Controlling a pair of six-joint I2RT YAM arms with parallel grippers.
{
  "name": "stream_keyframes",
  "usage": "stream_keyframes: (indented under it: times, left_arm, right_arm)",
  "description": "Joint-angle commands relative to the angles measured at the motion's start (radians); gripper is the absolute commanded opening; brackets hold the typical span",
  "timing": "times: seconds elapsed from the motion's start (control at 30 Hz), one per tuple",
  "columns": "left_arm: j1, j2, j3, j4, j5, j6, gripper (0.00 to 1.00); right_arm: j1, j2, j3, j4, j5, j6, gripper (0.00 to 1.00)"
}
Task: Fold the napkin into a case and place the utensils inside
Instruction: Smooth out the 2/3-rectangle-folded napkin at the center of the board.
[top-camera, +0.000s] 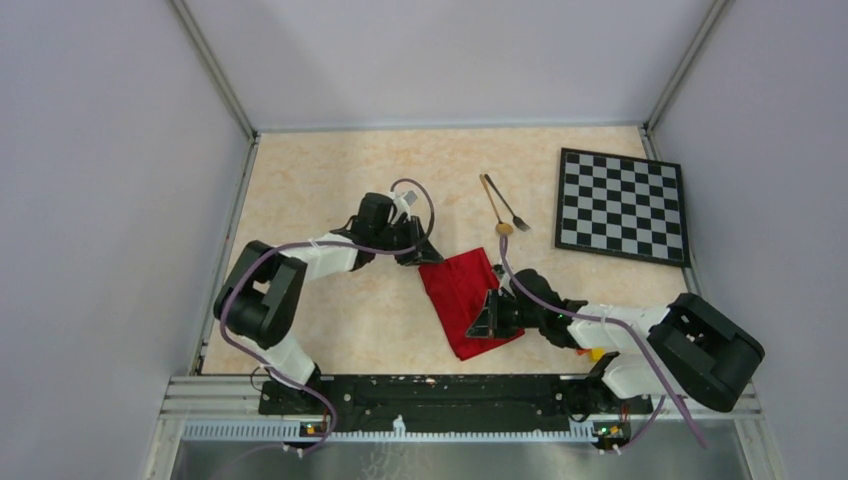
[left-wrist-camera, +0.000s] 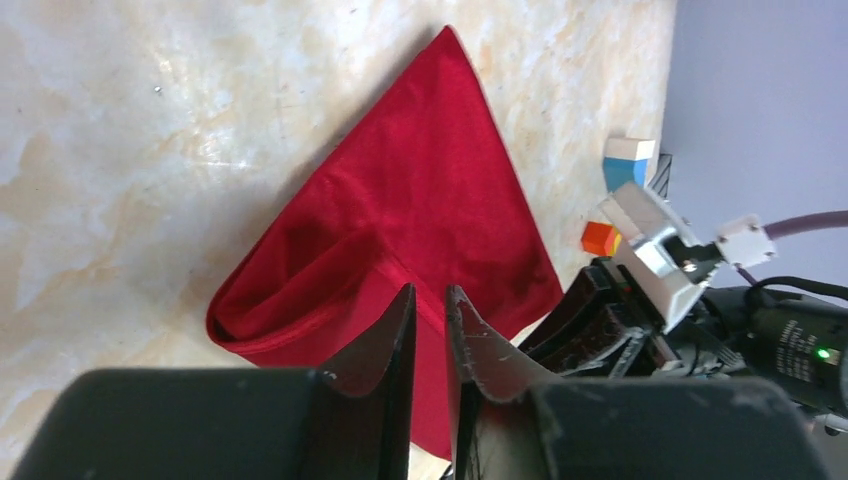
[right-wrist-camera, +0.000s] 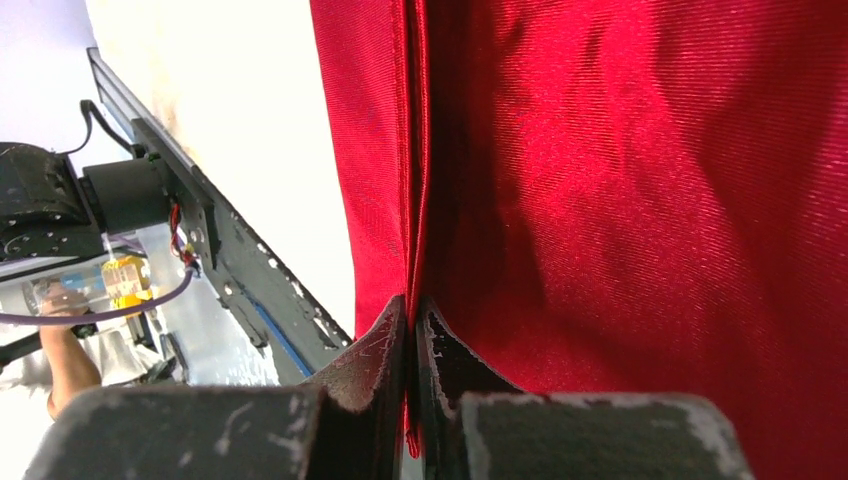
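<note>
**Top view.** Deep-red napkin (top-camera: 462, 290) folded and flat on the worktop (top-camera: 320, 180), between the two claws. Left claw (top-camera: 425, 255) at the napkin's far left corner; right claw (top-camera: 487, 315) on its near right edge. Gold spoon (top-camera: 494, 204) and dark fork (top-camera: 508, 207) side by side on the bare worktop, beyond the right claw and to the right of the left claw, handle ends close together, clear of the napkin. Checkered board (top-camera: 622, 205) farther right of both, well apart from either claw.

**Left wrist view.** Left claw (left-wrist-camera: 430, 292) parted by a narrow gap, tips just above the napkin (left-wrist-camera: 420, 190) at a folded edge. Red cloth visible through the gap; nothing seen clamped. Napkin ahead of the tips, narrowing to a point. To the right of the claw, past the napkin's edge: a blue-and-white block (left-wrist-camera: 628, 160) and an orange block (left-wrist-camera: 600, 238).

**Right wrist view.** Right claw (right-wrist-camera: 412, 305) closed tight on the napkin (right-wrist-camera: 650, 200), hem pinched between the tips and running straight ahead of them. Red cloth ahead and to the right of the claw; pale worktop (right-wrist-camera: 260, 130) and a black rail (right-wrist-camera: 230, 260) to its left.
</note>
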Motion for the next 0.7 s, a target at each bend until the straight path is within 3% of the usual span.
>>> stream_keyframes:
  times: [0.0, 0.27, 0.37, 0.43, 0.53, 0.67]
  left_arm:
    - [0.003, 0.068, -0.002, 0.034, -0.014, -0.003, 0.2]
    - [0.001, 0.218, 0.04, 0.06, -0.024, -0.013, 0.13]
    - [0.001, 0.241, 0.05, 0.046, -0.021, 0.01, 0.13]
    - [0.001, 0.248, 0.061, 0.021, -0.016, 0.038, 0.12]
    - [0.001, 0.247, 0.064, -0.006, -0.01, 0.061, 0.12]
    - [0.001, 0.243, 0.056, -0.008, 0.003, 0.07, 0.12]
  right_arm:
    - [0.014, -0.025, -0.004, -0.024, 0.045, 0.002, 0.05]
    - [0.05, 0.001, -0.03, -0.016, 0.095, 0.014, 0.03]
    - [0.056, -0.012, -0.01, -0.086, 0.119, -0.012, 0.06]
    - [0.056, -0.051, 0.038, -0.211, 0.153, -0.061, 0.11]
    - [0.056, -0.122, 0.129, -0.409, 0.211, -0.141, 0.32]
    - [0.056, -0.156, 0.234, -0.491, 0.26, -0.213, 0.49]
